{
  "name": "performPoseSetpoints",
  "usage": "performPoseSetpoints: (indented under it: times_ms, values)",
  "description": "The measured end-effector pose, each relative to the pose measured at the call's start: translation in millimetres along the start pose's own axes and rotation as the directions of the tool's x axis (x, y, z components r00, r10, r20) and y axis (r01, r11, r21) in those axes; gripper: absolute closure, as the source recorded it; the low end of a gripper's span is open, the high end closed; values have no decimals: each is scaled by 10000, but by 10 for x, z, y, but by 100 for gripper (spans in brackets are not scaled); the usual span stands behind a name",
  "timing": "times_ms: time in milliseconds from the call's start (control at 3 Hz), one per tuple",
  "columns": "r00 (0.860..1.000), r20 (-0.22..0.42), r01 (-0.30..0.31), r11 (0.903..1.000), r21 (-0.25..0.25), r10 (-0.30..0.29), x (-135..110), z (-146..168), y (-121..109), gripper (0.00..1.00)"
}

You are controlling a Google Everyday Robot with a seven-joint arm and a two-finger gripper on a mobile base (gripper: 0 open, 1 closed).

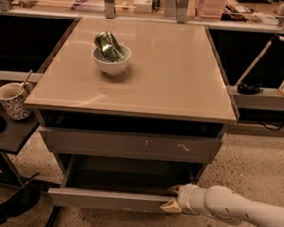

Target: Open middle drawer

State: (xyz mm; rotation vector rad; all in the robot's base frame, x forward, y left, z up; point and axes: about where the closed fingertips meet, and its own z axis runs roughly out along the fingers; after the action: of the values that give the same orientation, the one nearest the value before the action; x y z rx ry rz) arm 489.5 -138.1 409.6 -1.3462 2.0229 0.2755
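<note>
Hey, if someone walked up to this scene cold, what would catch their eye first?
Probably the white robot arm at lower right, its hand at the right end of the pulled-out middle drawer of the cabinet. Next, the white bowl holding a crumpled green packet on the tan cabinet top, and the patterned cup on the low shelf at left.

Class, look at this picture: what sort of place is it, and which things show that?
Probably a lab or workshop: a grey drawer cabinet, cluttered benches behind, and a robot gripper at the pulled-out middle drawer.
</note>
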Motion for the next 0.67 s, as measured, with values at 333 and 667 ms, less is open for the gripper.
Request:
performPoseSetpoints:
  times_ms: [333,667]
  values:
    - [10000,0,1,10000,0,-1,0,0,1,100]
    - [9997,107,218,9998,-20,-218,67,-44,177,100]
